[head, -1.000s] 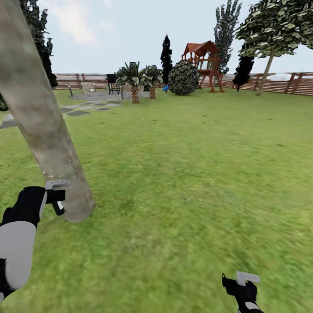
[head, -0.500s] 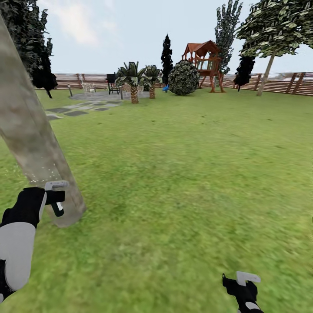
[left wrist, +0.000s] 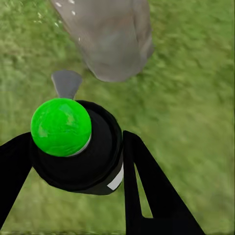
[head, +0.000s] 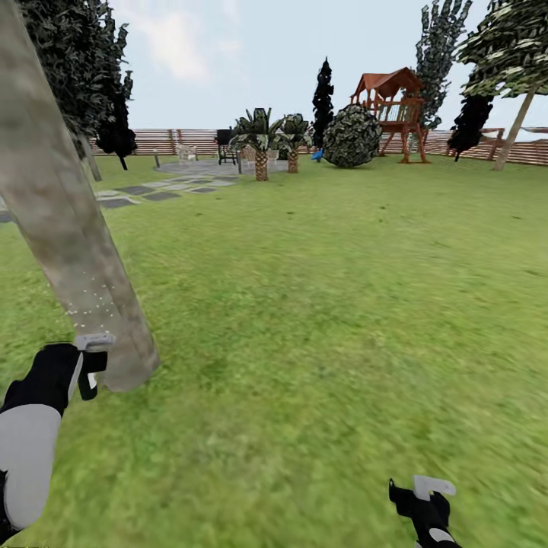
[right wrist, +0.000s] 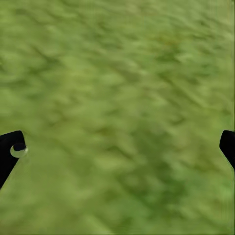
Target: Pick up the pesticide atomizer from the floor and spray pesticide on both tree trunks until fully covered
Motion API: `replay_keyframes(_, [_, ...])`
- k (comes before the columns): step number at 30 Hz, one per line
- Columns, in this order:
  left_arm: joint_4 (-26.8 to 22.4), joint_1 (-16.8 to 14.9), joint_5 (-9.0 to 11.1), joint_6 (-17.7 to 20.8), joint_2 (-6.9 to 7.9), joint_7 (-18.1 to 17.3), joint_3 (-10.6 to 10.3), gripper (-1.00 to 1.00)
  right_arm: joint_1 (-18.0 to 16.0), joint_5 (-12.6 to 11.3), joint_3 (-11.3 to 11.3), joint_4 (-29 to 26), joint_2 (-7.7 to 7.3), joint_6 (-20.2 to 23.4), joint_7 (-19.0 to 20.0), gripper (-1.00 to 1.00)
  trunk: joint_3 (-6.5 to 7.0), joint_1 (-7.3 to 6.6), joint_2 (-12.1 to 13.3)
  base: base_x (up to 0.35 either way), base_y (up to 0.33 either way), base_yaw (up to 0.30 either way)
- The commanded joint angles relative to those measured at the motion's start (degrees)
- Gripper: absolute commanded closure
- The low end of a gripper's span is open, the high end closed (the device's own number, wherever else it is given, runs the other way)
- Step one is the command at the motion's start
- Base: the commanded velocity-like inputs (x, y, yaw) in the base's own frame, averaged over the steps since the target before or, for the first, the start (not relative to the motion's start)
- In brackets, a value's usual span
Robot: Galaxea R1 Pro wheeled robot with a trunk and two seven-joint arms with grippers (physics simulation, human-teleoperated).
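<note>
White-sleeved left arm ends in black wrist and black jaws.

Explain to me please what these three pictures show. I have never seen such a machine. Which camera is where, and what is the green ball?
This is a simulated two-armed robot standing on a garden lawn. The big picture comes from a camera on its head, looking forward and down. Its left gripper is low at that picture's left, next to a thick pale tree trunk; its right gripper is at the bottom right.

The other two pictures come from cameras near each gripper. In the left one, the fingers are shut on a dark sprayer; the green ball is its top, and its grey nozzle points toward the trunk base. In the right one, the open gripper holds nothing, with grass below.
</note>
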Motion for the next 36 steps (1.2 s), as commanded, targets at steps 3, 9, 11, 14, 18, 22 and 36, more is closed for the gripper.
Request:
replay_keyframes(3, [2.3, 0.2, -0.6, 0.1, -0.25, -0.4, 0.2, 1.00, 0.0, 0.6, -0.4, 0.1, 0.00, -0.2, -0.2, -1.00, -0.05, 0.01, 0.0, 0.263, -0.162, 0.215])
replay_keyframes(9, [3.8, 0.2, -0.7, 0.1, -0.22, -0.3, 0.3, 1.00, 0.0, 0.6, -0.4, 0.1, -0.09, -0.2, -0.2, -1.00, -0.05, 0.01, 0.0, 0.314, -0.056, 0.021])
replay_keyframes(11, [4.2, 0.2, -0.7, 0.1, -0.22, -0.3, 0.9, 1.00, 0.0, 0.6, -0.4, 0.1, -0.09, -0.2, -0.2, -1.00, -0.05, 0.01, 0.0, 0.218, -0.145, 0.001])
replay_keyframes(14, [5.4, 0.2, -0.7, 0.0, -0.22, -0.2, 4.6, 1.00, 0.0, 0.6, -0.4, 0.1, -0.09, -0.2, -0.2, -1.00, -0.05, 0.01, 0.0, -0.052, -0.229, 0.000])
replay_keyframes(18, [5.6, 0.2, -0.8, -0.2, -0.28, 3.0, 5.7, 1.00, 0.0, 0.6, -0.4, 0.1, -0.01, -0.2, -0.2, -1.00, -0.05, 0.01, 0.0, -0.087, -0.082, 0.138])
replay_keyframes(22, [5.9, 0.9, -0.6, -1.4, -1.43, 4.7, 5.8, 1.00, 0.0, 0.6, -0.4, 0.1, 0.00, -0.2, -0.2, -1.00, -0.05, 0.01, 0.0, 0.006, -0.011, 0.270])
replay_keyframes(36, [7.6, 6.4, -0.8, -7.6, -3.15, 4.9, 7.3, 1.00, 0.0, 0.6, -0.4, 0.1, 0.00, -0.2, -0.2, -1.00, -0.05, 0.01, 0.0, 0.232, -0.158, 0.028])
